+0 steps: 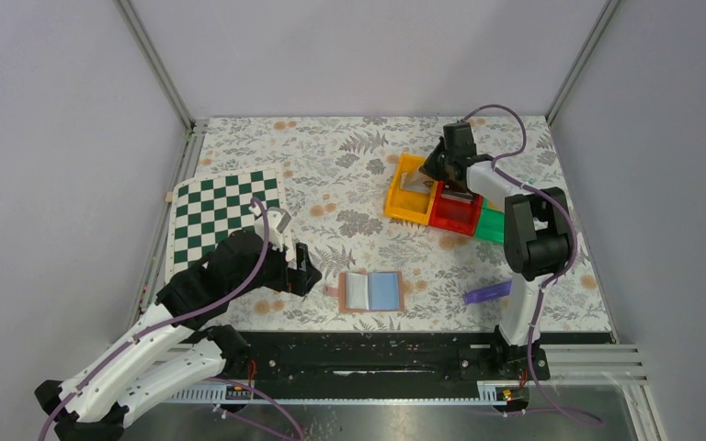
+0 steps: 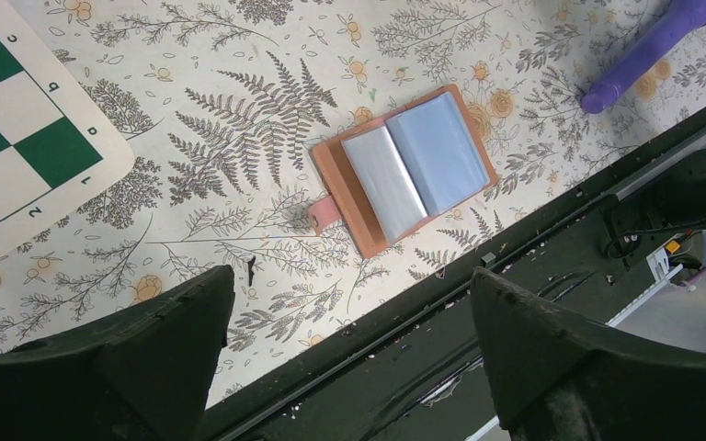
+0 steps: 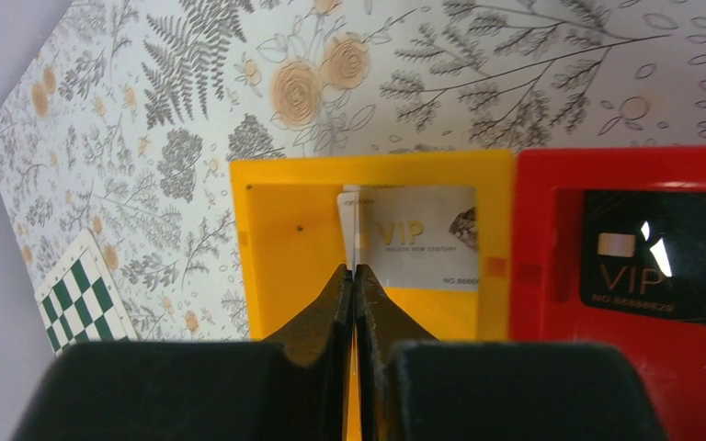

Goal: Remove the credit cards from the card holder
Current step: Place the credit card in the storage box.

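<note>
A: The card holder (image 1: 373, 291) was laid open at six o'clock on the table (image 1: 349, 175).

B: Left gripper (image 2: 351, 276) was spread wide, empty; right gripper (image 3: 354, 268) was closed tight at one o'clock, grasp undetermined.

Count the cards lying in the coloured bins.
2. A whitish VIP card in the yellow bin, a black VIP card in the red bin. The green bin is partly hidden, so it may hold more.
</note>
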